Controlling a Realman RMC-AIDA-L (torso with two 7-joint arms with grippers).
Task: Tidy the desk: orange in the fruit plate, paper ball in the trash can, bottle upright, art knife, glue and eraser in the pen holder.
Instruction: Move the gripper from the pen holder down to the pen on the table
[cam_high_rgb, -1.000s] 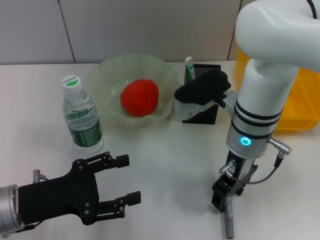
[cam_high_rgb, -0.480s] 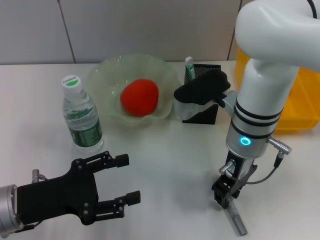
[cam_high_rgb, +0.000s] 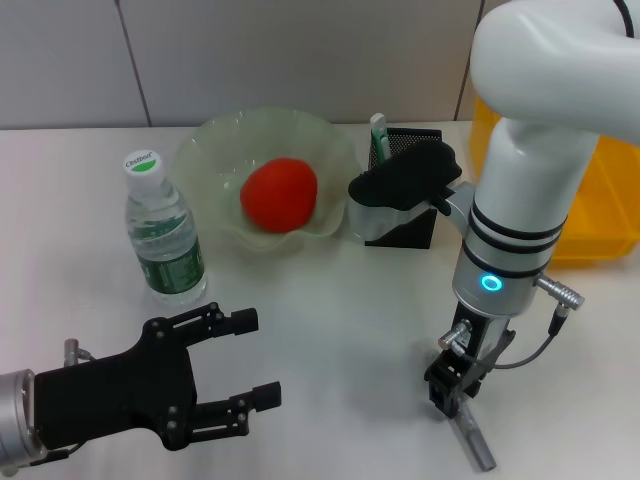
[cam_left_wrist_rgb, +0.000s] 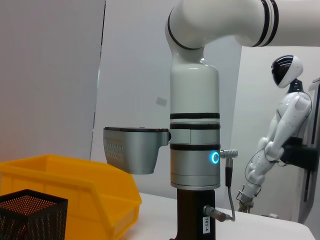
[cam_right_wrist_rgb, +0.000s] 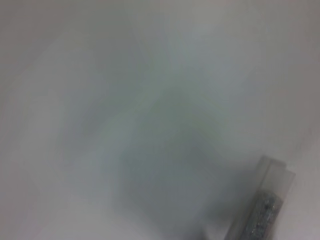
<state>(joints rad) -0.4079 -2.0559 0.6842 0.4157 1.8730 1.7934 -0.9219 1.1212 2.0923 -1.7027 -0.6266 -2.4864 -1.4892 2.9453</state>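
The orange (cam_high_rgb: 280, 192) lies in the pale-green fruit plate (cam_high_rgb: 215, 140). Left of it the bottle (cam_high_rgb: 163, 235) stands upright. The black mesh pen holder (cam_high_rgb: 412, 228) holds the glue (cam_high_rgb: 379, 134) and is partly hidden by my right arm; it also shows in the left wrist view (cam_left_wrist_rgb: 31, 215). My right gripper (cam_high_rgb: 453, 393) points straight down at the near right, closing on one end of the grey art knife (cam_high_rgb: 472, 442), which lies slanted on the table (cam_right_wrist_rgb: 262, 210). My left gripper (cam_high_rgb: 254, 358) hovers open at the near left, holding nothing. Paper ball and eraser are out of view.
The yellow trash can (cam_high_rgb: 605, 200) stands at the far right behind my right arm (cam_left_wrist_rgb: 195, 150), and in the left wrist view the trash can (cam_left_wrist_rgb: 75, 195) sits beside the pen holder. A white wall closes off the back of the table (cam_high_rgb: 330, 300).
The art knife's free end has swung from pointing straight toward me to pointing toward the right. Both arms have stayed almost still.
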